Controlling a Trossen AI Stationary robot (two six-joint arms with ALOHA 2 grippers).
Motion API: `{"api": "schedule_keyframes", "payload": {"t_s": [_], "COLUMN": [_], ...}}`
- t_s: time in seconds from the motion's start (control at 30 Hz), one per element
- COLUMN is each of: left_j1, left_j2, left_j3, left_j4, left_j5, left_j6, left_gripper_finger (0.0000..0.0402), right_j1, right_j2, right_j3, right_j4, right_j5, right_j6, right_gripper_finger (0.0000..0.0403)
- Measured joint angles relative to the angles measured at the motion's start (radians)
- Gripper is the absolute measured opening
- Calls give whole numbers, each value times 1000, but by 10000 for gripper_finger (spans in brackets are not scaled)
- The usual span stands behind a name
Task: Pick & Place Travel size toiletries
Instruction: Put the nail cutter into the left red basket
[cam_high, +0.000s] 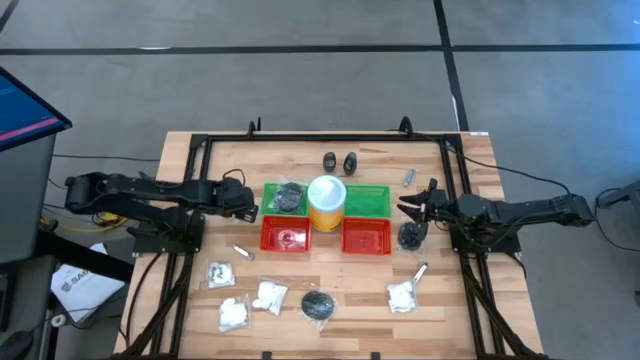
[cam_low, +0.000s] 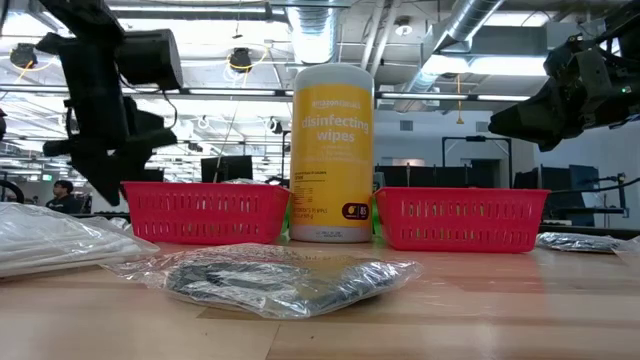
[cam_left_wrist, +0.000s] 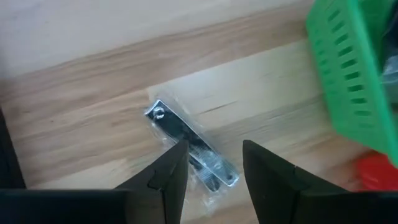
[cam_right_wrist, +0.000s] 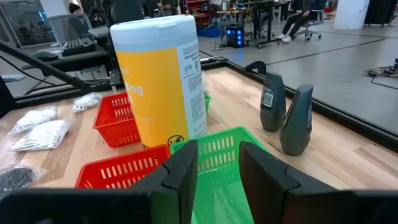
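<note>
- Standing upright side by side near the table's far edge: two tiny black bottles (cam_high: 339, 162), close together.
- Lying flat beside the right green tray's far corner: a small silvery tube (cam_high: 409, 177).
- Lying diagonally in clear wrap on bare wood: a nail clipper (cam_left_wrist: 191, 145), just off the left red tray.
- Resting inside the left green tray: a dark grey round pad (cam_high: 288, 197).
- Sitting near the front edge: a wrapped dark pad (cam_high: 318, 305), with white lumpy packets (cam_high: 234, 315) to its left and one more (cam_high: 402, 296) to its right.
</note>
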Motion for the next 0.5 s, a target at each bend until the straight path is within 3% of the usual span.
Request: {"api": "schedule_keyframes", "payload": {"t_s": [0.5], "left_j1": [2], "left_j2": [118], "left_j3": [0], "left_j4": [-1], "left_j5": [-22], "left_j6": [-79], "left_gripper_finger": [144], "right_j1": [0], "right_j2": [0], "right_j3": [0], "right_j4": [0], "right_j5": [0], "right_j6": [0], "right_gripper_finger": [109]}}
